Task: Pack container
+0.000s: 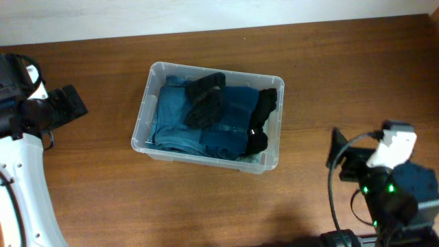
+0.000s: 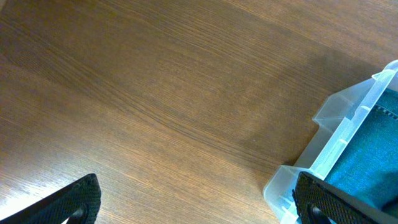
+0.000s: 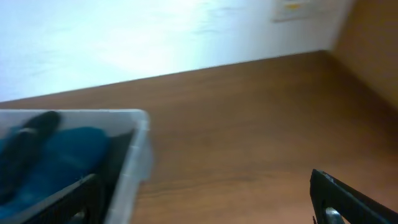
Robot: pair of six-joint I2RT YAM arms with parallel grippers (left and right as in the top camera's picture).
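Note:
The clear plastic container (image 1: 144, 116) stands in the middle of the wooden table, holding folded blue cloth (image 1: 178, 116) with black garments (image 1: 206, 103) on top. My left gripper (image 1: 68, 103) is left of it, open and empty; in the left wrist view its fingers (image 2: 199, 202) span bare table, with the container corner (image 2: 336, 134) at the right. My right gripper (image 1: 337, 156) is right of the container, open and empty; in the right wrist view its fingers (image 3: 205, 199) frame bare table, the container wall (image 3: 137, 155) at the left.
The table's far edge meets a pale wall (image 1: 206, 14). Bare wood (image 1: 309, 62) lies around the container. The right arm's body (image 1: 391, 185) with cables sits at the lower right.

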